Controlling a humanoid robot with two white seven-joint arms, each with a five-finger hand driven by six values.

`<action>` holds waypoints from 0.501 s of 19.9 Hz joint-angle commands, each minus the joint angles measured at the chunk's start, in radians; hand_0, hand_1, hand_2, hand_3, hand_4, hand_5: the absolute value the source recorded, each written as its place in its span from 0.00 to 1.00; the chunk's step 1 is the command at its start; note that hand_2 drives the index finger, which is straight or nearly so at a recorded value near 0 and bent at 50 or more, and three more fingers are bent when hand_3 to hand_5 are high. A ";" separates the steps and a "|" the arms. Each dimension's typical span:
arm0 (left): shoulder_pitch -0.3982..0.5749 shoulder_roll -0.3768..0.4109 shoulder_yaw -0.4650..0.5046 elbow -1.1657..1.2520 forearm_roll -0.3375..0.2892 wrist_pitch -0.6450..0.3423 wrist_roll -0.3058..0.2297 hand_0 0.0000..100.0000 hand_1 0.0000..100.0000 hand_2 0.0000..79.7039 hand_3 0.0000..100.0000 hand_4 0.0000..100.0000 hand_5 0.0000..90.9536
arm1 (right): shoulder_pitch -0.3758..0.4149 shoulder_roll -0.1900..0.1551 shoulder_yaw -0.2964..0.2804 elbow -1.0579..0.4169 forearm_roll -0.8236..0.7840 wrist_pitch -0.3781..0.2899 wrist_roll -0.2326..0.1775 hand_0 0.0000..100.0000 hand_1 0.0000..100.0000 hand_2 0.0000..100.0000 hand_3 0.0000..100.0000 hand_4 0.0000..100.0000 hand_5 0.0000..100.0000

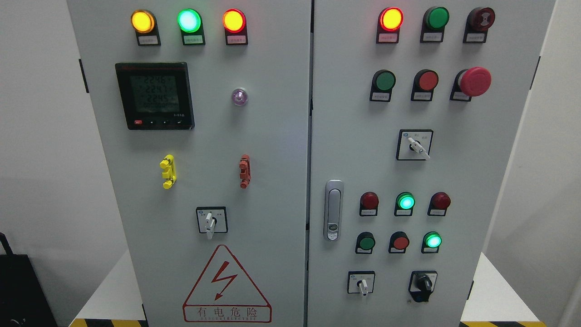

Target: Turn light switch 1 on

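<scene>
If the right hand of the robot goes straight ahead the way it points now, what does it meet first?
That cannot be judged: neither hand shows in the head view, so no pointing direction is visible. The grey metal control cabinet fills most of the picture ahead.

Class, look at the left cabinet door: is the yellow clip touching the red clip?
Apart. The head view shows the yellow clip and the red clip mounted at about the same height with a wide stretch of bare grey door between them.

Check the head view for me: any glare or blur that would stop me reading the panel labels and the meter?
Head view: even lighting; lit lamps bloom, with glow spilling onto the cabinet; the small label plates are too soft to read; meter digits dim and slightly smeared; warning triangle is sharp.
</scene>
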 commanded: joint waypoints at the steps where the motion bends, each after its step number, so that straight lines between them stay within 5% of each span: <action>1: 0.034 -0.029 0.051 -0.491 -0.020 -0.007 0.008 0.20 0.00 0.00 0.04 0.10 0.00 | 0.000 0.000 0.000 0.000 0.000 -0.001 0.001 0.05 0.00 0.00 0.00 0.00 0.00; 4: 0.042 -0.025 0.047 -0.634 -0.018 -0.006 0.009 0.20 0.01 0.00 0.11 0.18 0.00 | 0.000 0.000 0.000 0.000 0.000 -0.001 -0.001 0.05 0.00 0.00 0.00 0.00 0.00; 5: 0.042 -0.024 0.048 -0.676 -0.017 -0.006 0.010 0.20 0.04 0.01 0.19 0.28 0.00 | 0.000 0.000 0.000 0.000 0.000 -0.001 -0.001 0.05 0.00 0.00 0.00 0.00 0.00; 8: 0.057 -0.021 0.048 -0.817 -0.007 -0.007 0.017 0.21 0.07 0.11 0.29 0.39 0.00 | 0.000 0.000 0.000 0.000 0.000 -0.001 -0.001 0.05 0.00 0.00 0.00 0.00 0.00; 10: 0.073 -0.018 0.047 -0.907 0.005 -0.007 0.016 0.23 0.14 0.24 0.40 0.52 0.16 | 0.000 0.000 0.000 0.000 0.000 -0.001 0.001 0.05 0.00 0.00 0.00 0.00 0.00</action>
